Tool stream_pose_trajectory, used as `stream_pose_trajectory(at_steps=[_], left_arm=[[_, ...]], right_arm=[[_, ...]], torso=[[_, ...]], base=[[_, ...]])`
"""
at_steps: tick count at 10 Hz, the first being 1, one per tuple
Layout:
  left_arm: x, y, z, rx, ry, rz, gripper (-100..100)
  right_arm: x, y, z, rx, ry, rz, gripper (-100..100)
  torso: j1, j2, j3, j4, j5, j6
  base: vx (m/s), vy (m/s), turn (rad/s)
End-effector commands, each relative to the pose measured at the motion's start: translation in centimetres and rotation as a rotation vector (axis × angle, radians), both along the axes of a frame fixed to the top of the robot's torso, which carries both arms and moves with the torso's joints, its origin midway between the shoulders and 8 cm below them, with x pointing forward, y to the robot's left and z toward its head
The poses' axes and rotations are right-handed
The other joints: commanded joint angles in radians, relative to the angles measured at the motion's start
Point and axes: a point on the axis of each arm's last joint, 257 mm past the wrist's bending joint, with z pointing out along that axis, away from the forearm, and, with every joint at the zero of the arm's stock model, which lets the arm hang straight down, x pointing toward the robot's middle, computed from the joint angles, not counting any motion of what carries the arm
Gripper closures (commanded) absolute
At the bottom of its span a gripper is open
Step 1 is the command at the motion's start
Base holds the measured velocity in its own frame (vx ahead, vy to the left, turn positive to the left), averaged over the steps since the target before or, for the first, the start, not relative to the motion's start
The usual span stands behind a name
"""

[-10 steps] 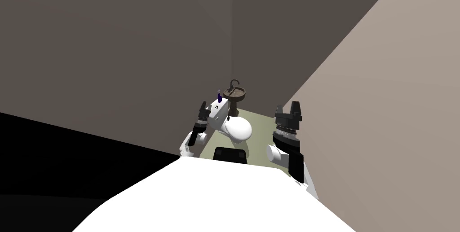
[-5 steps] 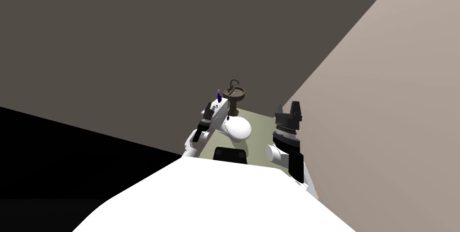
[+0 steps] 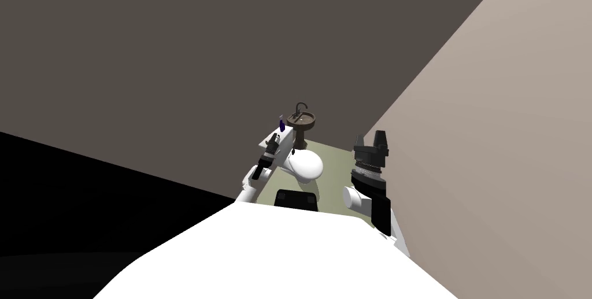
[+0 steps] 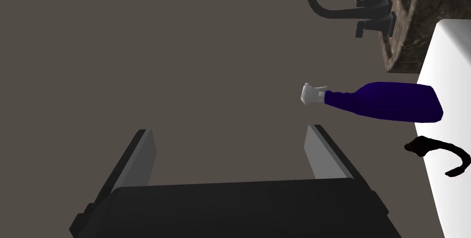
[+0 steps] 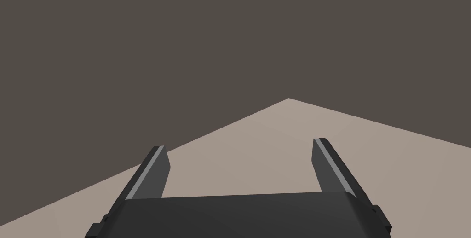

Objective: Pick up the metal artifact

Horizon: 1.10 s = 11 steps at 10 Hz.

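The artifact (image 4: 437,153) is a small dark curved piece lying on the white toilet tank's top (image 4: 453,65), next to a purple spray bottle (image 4: 391,105) with a white nozzle. My left gripper (image 4: 230,153) is open with nothing between its fingers and sits beside the artifact, pointing at the dark wall. In the head view the left gripper (image 3: 272,143) hovers at the tank (image 3: 284,152), just below the bottle (image 3: 282,123). My right gripper (image 3: 370,138) is raised at the right, open and empty (image 5: 239,157).
A brown pedestal sink (image 3: 302,120) with a dark faucet (image 4: 331,7) stands just behind the toilet. The white toilet bowl (image 3: 306,166) lies between my arms. A beige wall (image 3: 491,139) runs close on the right, and a black area (image 3: 87,209) lies at the left.
My left arm has reached forward and to the right, bringing its gripper over the tank's top. The right arm has stayed still.
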Motion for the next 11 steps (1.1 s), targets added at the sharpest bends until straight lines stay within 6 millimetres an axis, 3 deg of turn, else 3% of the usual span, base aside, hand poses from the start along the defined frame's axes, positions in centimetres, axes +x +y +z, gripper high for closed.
stream_pose_trajectory(at_steps=[1,9,11], left_arm=[[0.8,0.0,-1.5,0.013,0.033,-0.004,-100],[5.0,-2.2,-6.2,0.112,0.152,-0.053,-100],[5.1,-1.9,-7.6,0.117,0.181,-0.047,-100]], right_arm=[[0.0,0.0,0.0,0.000,0.000,0.000,0],[0.0,0.0,0.0,0.000,0.000,0.000,0],[0.0,0.0,0.0,0.000,0.000,0.000,0]], torso=[[0.000,0.000,0.000,0.000,0.000,0.000],[0.000,0.000,0.000,0.000,0.000,0.000],[0.000,0.000,0.000,0.000,0.000,0.000]], base=[[-0.013,-0.013,-0.001],[-0.010,-0.012,0.003],[-0.004,-0.005,-0.001]])
